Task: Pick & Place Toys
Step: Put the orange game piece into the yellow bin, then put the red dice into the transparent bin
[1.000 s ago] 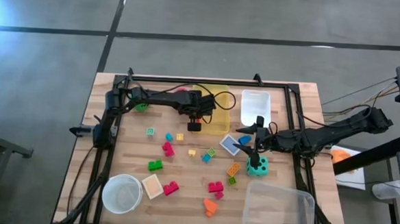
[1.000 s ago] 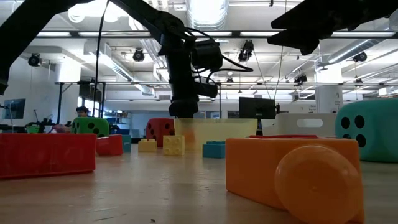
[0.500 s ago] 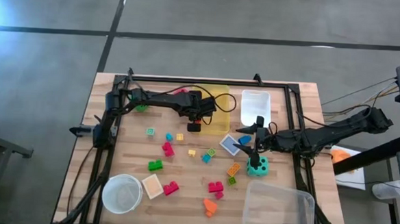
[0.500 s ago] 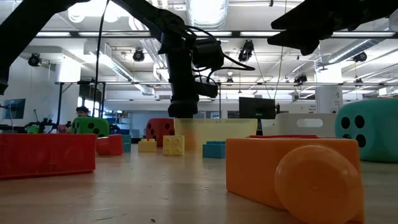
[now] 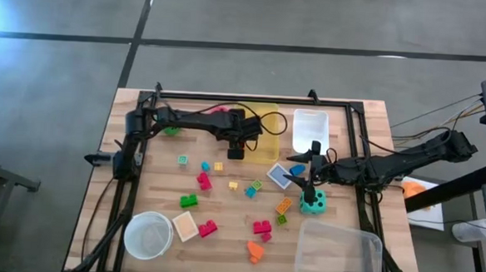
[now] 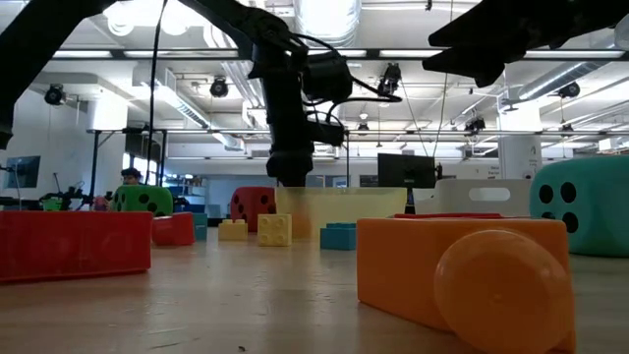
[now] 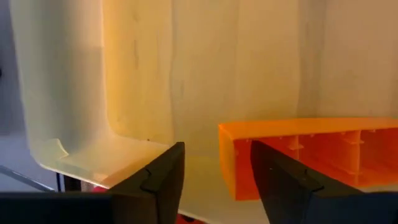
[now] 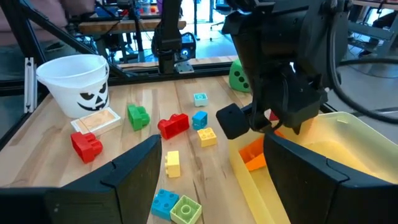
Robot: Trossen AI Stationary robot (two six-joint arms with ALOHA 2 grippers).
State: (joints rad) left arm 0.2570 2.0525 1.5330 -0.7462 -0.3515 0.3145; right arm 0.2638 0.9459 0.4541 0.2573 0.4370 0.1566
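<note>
My left gripper (image 5: 236,152) hangs open over the near left corner of the yellow bin (image 5: 269,121), pointing steeply down. An orange block (image 7: 311,155) lies inside the bin below the fingers and shows in the right wrist view as the orange block (image 8: 254,152) against the bin's wall. The fingers stand apart above it and touch nothing. My right gripper (image 5: 311,169) waits open above the table at the right, next to the teal die (image 5: 312,204). More toys lie on the wood: a pink block (image 5: 204,181), a green block (image 5: 189,201), a red block (image 5: 207,227).
A white bin (image 5: 310,129) stands right of the yellow one. A clear bin (image 5: 337,253) sits at the near right and a white bowl (image 5: 148,235) at the near left. A green die (image 5: 171,130) lies under the left arm. A black frame (image 5: 253,99) rims the table.
</note>
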